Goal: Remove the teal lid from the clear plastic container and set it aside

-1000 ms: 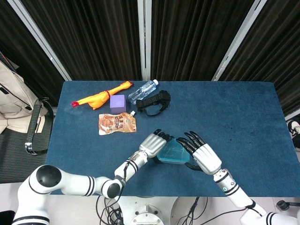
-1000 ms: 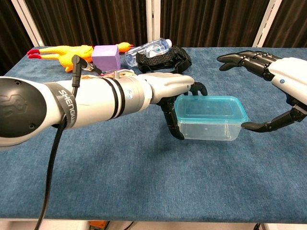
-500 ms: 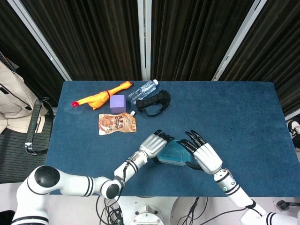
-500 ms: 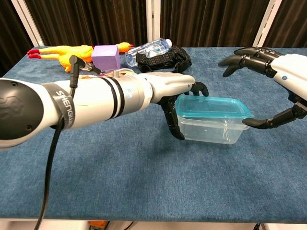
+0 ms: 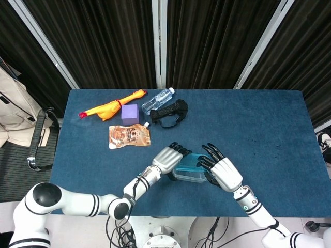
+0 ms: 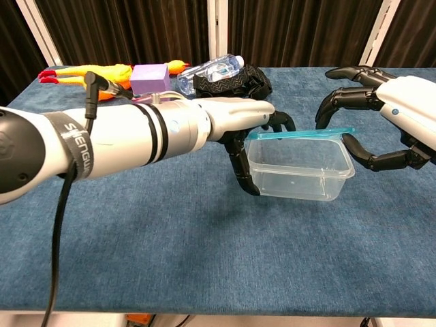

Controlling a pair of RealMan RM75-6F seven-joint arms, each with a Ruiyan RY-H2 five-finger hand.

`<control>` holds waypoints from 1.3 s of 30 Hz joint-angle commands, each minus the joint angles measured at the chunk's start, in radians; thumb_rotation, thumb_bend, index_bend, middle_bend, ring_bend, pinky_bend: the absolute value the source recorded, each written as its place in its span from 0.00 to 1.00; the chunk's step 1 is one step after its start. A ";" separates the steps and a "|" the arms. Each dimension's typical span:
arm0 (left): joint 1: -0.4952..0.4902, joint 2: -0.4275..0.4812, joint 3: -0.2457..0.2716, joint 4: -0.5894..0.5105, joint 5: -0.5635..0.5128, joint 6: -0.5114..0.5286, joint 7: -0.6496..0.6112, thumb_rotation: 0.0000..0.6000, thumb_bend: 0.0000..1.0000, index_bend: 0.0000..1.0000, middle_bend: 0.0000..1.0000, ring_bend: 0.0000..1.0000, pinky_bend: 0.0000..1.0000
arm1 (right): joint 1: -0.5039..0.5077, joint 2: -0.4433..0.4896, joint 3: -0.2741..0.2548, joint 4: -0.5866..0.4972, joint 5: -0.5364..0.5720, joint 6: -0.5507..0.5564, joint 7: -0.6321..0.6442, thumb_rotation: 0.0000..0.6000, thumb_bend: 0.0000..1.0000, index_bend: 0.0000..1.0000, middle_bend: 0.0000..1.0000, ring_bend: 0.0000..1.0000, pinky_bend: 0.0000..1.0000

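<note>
- Teal lid (image 6: pixel 300 133) now lifted at the right end, tilted, no longer flat as a second ago; removal under way.
- Clear plastic container (image 6: pixel 300 170), lower centre of the table (image 5: pixel 269 129), long axis left-right.
- Left hand (image 6: pixel 245 126) gripping the container's left end.
- Right hand (image 6: pixel 392 116) curled round the lid's right edge; firm hold unclear.
</note>
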 commanded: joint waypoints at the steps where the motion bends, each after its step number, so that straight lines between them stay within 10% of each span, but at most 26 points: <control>1: 0.007 0.008 0.001 -0.008 0.009 0.006 -0.003 1.00 0.00 0.09 0.13 0.01 0.03 | -0.001 -0.006 0.002 0.006 0.001 0.004 -0.002 1.00 0.54 0.47 0.31 0.06 0.00; 27: 0.108 0.116 0.031 -0.049 0.035 0.090 -0.005 1.00 0.00 0.04 0.04 0.00 0.00 | 0.002 -0.135 0.117 0.133 0.040 0.150 0.001 1.00 0.54 0.62 0.30 0.06 0.00; 39: 0.218 0.244 0.043 -0.059 0.100 0.173 -0.067 1.00 0.00 0.04 0.04 0.00 0.00 | -0.005 -0.015 0.224 0.087 0.196 0.098 0.009 1.00 0.55 0.62 0.30 0.06 0.00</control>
